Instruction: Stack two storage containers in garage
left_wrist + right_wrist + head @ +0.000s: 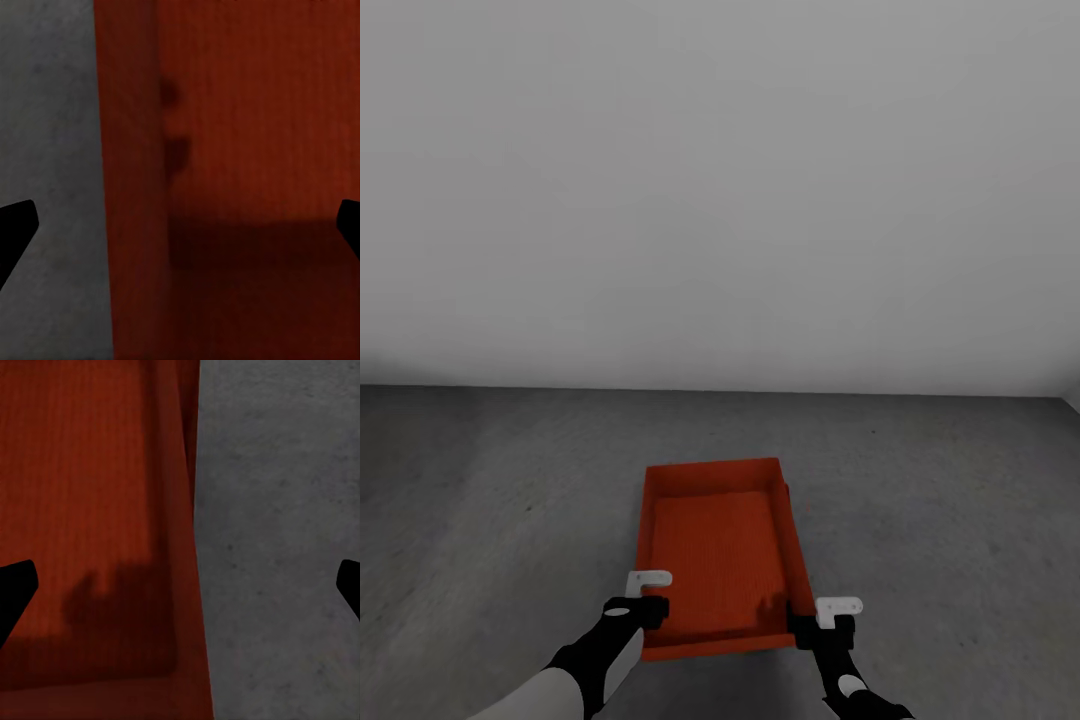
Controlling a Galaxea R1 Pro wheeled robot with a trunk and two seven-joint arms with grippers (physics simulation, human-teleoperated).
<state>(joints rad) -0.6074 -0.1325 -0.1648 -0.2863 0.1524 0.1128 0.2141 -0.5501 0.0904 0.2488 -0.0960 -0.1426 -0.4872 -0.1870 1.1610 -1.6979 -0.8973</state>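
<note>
Light grey-and-black forearms, white-tipped black grippers

All 3 views overlook container closely.

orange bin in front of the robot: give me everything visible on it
The storage container is an orange-red, rectangular, open-topped bin with thin, finely ribbed walls and floor, plastic by its look, and nothing in it. It sits level above the grey concrete floor, long axis pointing away toward the white wall. A second rim edge at its right side hints at another bin beneath. The left gripper and right gripper flank its near corners, open; contact is unclear.
</note>
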